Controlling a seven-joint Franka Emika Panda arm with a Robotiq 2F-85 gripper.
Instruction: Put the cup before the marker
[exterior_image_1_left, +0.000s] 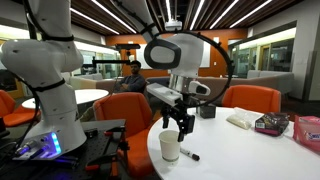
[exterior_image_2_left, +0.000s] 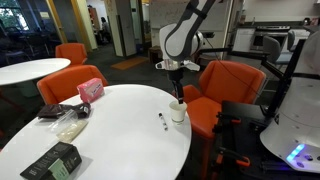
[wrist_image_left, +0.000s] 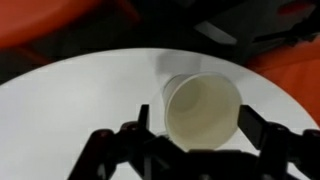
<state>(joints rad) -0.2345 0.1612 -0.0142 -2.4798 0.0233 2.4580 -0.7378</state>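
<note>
The white cup (exterior_image_1_left: 170, 147) stands upright near the edge of the round white table (exterior_image_1_left: 240, 150), and it shows in both exterior views (exterior_image_2_left: 178, 112). The black marker (exterior_image_1_left: 189, 155) lies on the table right beside the cup, a short gap away (exterior_image_2_left: 162, 121). My gripper (exterior_image_1_left: 180, 126) hangs just above the cup's rim (exterior_image_2_left: 178, 90), open and holding nothing. In the wrist view I look down into the cup (wrist_image_left: 200, 108), with my gripper's (wrist_image_left: 200, 128) fingers spread on either side of it. The marker is out of the wrist view.
A dark grey squat container (exterior_image_1_left: 207, 111), a plastic bag (exterior_image_1_left: 240, 119) and a pink box (exterior_image_1_left: 272, 123) lie further in on the table. A dark box (exterior_image_2_left: 52, 160) sits at the far side. Orange chairs (exterior_image_2_left: 225, 85) stand close around the table edge.
</note>
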